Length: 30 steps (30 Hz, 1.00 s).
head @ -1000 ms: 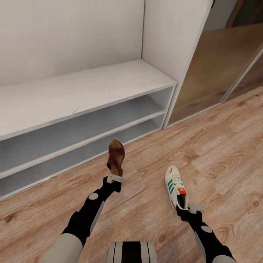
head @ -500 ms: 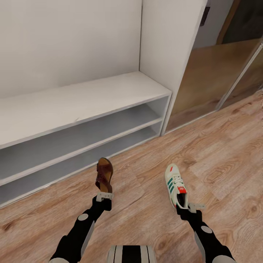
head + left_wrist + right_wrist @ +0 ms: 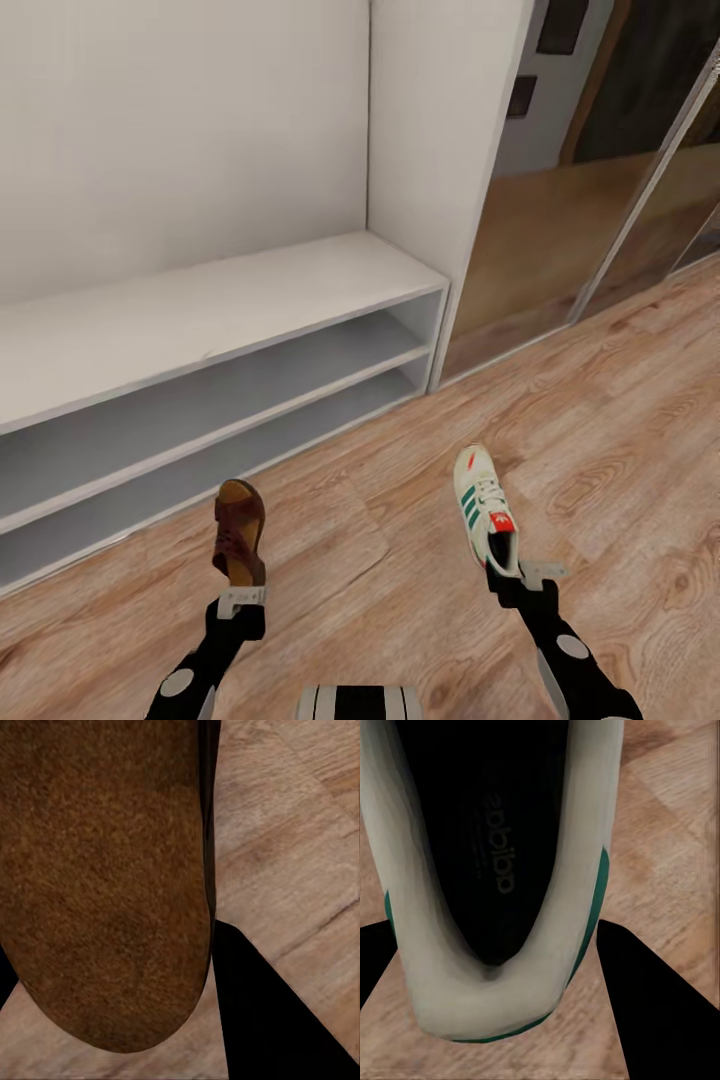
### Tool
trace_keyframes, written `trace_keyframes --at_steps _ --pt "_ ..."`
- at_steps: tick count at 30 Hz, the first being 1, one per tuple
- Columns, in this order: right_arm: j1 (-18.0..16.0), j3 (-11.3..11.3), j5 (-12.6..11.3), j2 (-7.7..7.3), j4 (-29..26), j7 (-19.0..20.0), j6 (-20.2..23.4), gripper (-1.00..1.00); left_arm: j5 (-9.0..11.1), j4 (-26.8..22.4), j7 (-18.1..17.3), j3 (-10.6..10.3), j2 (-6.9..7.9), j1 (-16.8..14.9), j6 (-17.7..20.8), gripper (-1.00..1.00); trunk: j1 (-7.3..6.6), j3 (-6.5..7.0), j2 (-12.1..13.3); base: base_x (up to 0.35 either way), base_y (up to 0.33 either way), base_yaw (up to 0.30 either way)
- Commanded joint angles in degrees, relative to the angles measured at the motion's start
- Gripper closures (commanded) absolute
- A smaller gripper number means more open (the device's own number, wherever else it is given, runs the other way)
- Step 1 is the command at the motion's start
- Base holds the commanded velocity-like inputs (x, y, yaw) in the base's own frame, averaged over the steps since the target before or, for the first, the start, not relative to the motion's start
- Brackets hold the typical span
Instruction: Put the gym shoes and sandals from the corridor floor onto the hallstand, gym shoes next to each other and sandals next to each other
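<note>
Sandal and gym shoe held before the hallstand

Left gripper (image 3: 241,598) fingers grasp a sandal (image 3: 239,531); right gripper (image 3: 522,576) fingers grasp a gym shoe (image 3: 484,508), both above corridor floor (image 3: 400,520) near the hallstand (image 3: 200,320).

**Surfaces and finishes**

The sandal (image 3: 239,530) looks like matt, grainy brown leather. The gym shoe (image 3: 484,507) has smooth cream uppers and a dark matt insole. The corridor floor (image 3: 620,420) is satin, knotted wood plank; the hallstand (image 3: 200,320) is matt pale grey board.

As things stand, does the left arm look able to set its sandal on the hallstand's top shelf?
Probably yes. The left gripper holds the sandal, and bare floor lies between it and the hallstand, though the arm sits drawn back and must extend.
</note>
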Motion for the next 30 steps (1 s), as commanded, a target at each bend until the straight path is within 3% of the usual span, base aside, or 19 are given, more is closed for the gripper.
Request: trace_keyframes --at_steps 1,11,14,21,27,30 --pt "0.4 -0.5 0.3 0.05 0.0 0.4 -0.4 1.0 -0.8 0.0 -0.6 0.9 -0.08 0.4 -0.7 1.0 -0.04 0.29 0.0 0.0 0.0 -0.033" --pt "5.7 -0.5 0.7 0.03 0.1 0.4 -1.0 1.0 -0.9 1.4 -0.6 5.4 0.19 6.5 -5.5 1.0 -2.04 3.02 3.6 0.0 0.0 -0.008" --pt "8.3 -0.5 0.5 0.04 0.1 0.4 -1.1 1.0 -0.9 2.9 -0.6 7.7 0.2 8.6 -9.3 1.0 -2.7 3.83 4.8 0.0 0.0 0.0" --pt "13.5 -0.5 0.3 0.13 0.2 0.5 -8.0 1.0 -0.9 7.0 -0.7 12.9 0.64 11.3 -14.0 1.0 -4.01 5.54 7.2 0.0 0.0 0.0" --pt "14.9 -0.5 0.3 0.28 0.5 0.5 -9.4 1.0 -0.6 7.4 -0.7 13.4 2.38 11.8 -14.3 1.0 -4.01 6.07 7.2 0.0 0.0 0.0" --pt "15.2 -0.5 0.2 0.3 0.6 0.5 -9.5 1.0 -0.6 7.4 -0.7 13.5 2.51 12.0 -14.3 1.0 -4.01 6.34 7.2 0.0 0.0 0.0"
